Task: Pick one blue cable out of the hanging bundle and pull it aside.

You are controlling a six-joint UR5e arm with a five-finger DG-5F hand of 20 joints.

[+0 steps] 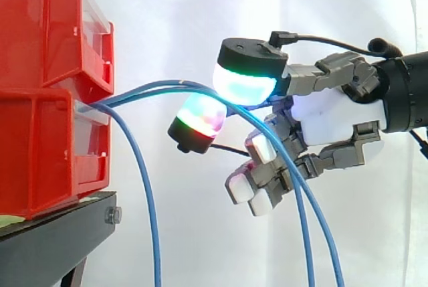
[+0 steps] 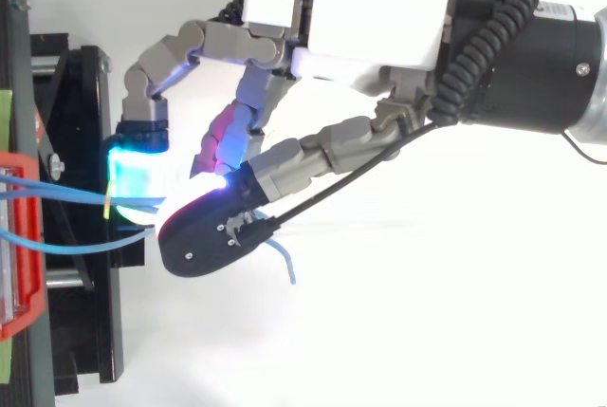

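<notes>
Robot hand hooking thin blue cables beside stacked red plastic bins.
Curled fingers enclose two strands, holding them apart from the third hanging strand.

We see blue cables, red bins, a black stand, a white curtain and a grey-white hand glowing green.

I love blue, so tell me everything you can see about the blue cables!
Three thin, smooth blue cables come out of the lower red bin. One drops down near the bin. Two arch sideways and pass between the hand's glowing pads, which seem to pinch them. Then they hang down past the curled fingers.
</notes>
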